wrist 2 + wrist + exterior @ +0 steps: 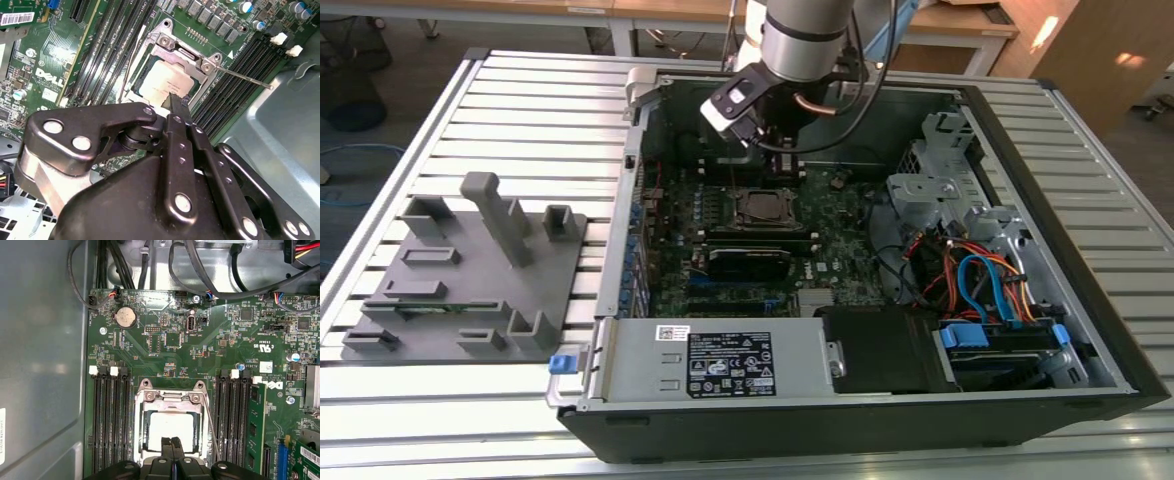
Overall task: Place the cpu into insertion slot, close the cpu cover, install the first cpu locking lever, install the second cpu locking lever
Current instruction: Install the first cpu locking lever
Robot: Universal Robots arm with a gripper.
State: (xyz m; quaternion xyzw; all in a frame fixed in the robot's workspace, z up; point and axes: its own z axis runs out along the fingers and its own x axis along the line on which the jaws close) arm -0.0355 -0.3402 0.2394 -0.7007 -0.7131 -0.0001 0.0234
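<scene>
The silver-grey robot arm [801, 35] drops from the upper middle of the exterior view into the open black computer case [854, 435], its wrist just inside the case's upper edge. Its black gripper [171, 442] has both fingers pressed together with nothing between them. The tips are poised over one edge of the small square silver cpu [170, 425]; contact cannot be judged. The cpu lies in the silver-rimmed square insertion slot [145, 384], and the thin silver cpu cover [186, 54] lies flat around it.

At the exterior view's left, a grey moulded fixture plate [467, 270] sits on the slatted metal table [520, 90]. At centre, long black memory slots [112, 420] hem the socket on both sides, and a thin steel lever rod [245, 78] juts over one bank. Orange and blue cables [981, 280] crowd the right.
</scene>
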